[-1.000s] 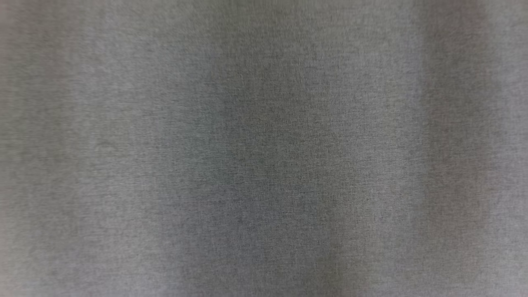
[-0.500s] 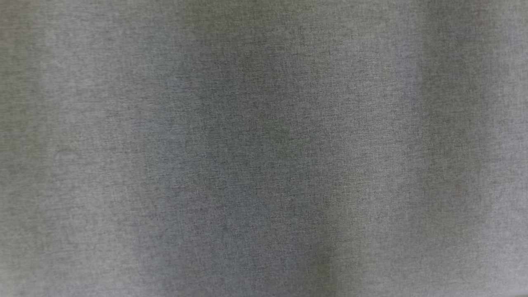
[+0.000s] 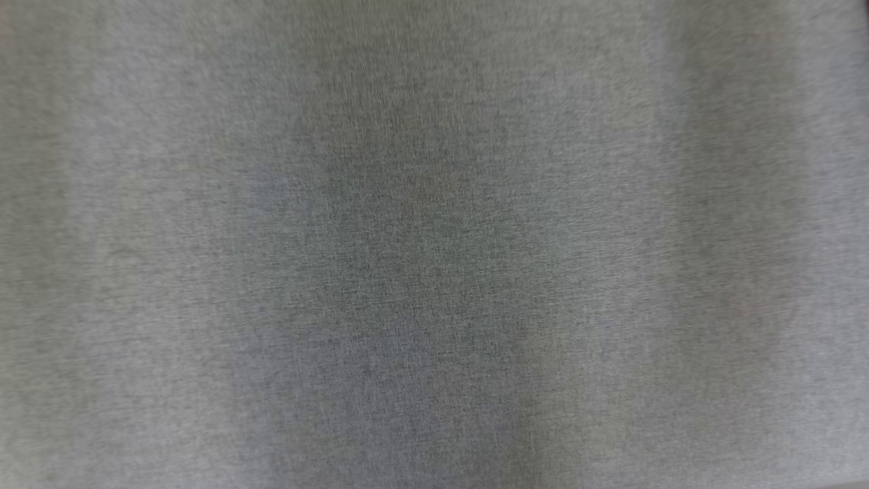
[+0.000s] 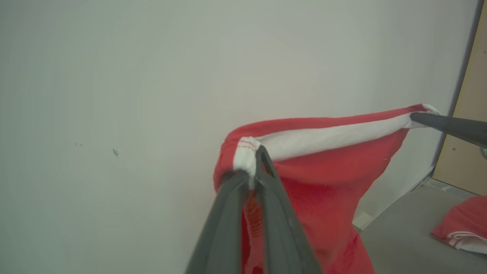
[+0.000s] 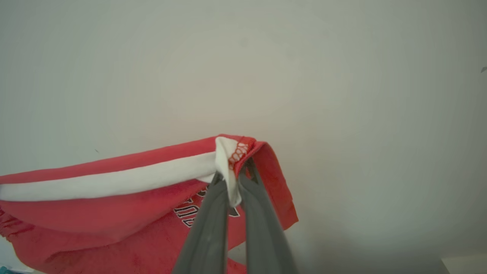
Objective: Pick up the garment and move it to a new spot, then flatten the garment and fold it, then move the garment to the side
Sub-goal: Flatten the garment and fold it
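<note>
The darker patch on the grey woven surface (image 3: 434, 258) in the head view is sitting more centrally than a moment ago. Black-and-white lettering (image 5: 188, 215) on the red garment (image 4: 323, 182) is showing only partly, too folded to read. The garment is hanging in the air, its white band (image 4: 327, 139) stretching left to right between the left gripper (image 4: 254, 167) and the right gripper (image 5: 232, 186), each clamping a corner. A pale wall (image 4: 152, 76) is standing behind, with a wooden panel (image 4: 471, 133) and another red cloth (image 4: 462, 224) showing to the right.

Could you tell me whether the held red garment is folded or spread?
Spread, hanging: the red-and-white fabric garment is stretched along its top edge between the left end effector and the right end effector.
</note>
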Controlling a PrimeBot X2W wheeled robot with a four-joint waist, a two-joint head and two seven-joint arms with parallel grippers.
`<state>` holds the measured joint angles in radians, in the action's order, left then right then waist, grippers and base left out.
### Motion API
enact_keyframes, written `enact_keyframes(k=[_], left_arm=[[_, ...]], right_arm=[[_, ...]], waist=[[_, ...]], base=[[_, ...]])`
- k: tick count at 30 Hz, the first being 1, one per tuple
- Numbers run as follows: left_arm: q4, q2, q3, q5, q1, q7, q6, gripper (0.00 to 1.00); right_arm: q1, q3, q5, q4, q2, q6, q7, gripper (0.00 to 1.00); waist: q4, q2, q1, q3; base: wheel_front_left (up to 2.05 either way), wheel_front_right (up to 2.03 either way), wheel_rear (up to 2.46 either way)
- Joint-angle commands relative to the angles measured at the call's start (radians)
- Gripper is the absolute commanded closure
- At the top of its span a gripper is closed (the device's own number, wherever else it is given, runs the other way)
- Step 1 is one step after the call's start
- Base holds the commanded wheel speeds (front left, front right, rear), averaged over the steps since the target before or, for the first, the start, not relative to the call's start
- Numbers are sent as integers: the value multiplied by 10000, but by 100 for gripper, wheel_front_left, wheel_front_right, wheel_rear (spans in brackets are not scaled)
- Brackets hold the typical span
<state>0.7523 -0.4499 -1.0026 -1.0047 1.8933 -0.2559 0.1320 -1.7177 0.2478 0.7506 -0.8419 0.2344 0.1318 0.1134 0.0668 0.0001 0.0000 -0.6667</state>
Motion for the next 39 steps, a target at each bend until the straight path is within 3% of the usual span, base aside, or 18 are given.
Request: enact_keyframes(k=[1, 5, 10, 16, 22, 29, 39], left_arm=[[-124, -166, 3, -116, -350, -50, -36, 100], [-1058, -434, 402, -151, -1897, -98, -34, 100], [-2667, -666, 1666, 294, -4716, -80, -135, 100], [-4797, -677, 2773, 1141, -8451, -78, -747, 100], [-6316, -487, 2846, 2220, -11546, -76, -1244, 100], [-6733, -332, 2679, 2980, -13748, -78, -1300, 100], [-6419, -74, 2260, 4017, -16168, -78, -900, 100]], right_arm=[[361, 122, 117, 164, 109, -28, -22, 100], [1920, 661, 769, 1052, 324, -28, 37, 100], [4398, 1098, 1642, 2628, 791, -28, 57, 100], [7690, 1066, 2344, 4353, 1349, -28, 186, 100], [10781, 605, 2566, 5640, 1628, -28, 438, 100], [13333, -105, 2540, 6600, 1437, -28, 719, 100], [17258, -1751, 1859, 8160, 547, -28, 1354, 100]], waist=[[-21, -1, 0, 467], [-57, -1, 0, 1124], [-96, -1, 0, 2002], [-113, -1, 0, 2915], [-166, -1, 0, 3458], [-223, -1, 0, 3742], [-536, -1, 0, 4349]], base=[[0, 0, 0], [0, 0, 0], [0, 0, 0], [0, 0, 0], [0, 0, 0], [0, 0, 0], [0, 0, 0]])
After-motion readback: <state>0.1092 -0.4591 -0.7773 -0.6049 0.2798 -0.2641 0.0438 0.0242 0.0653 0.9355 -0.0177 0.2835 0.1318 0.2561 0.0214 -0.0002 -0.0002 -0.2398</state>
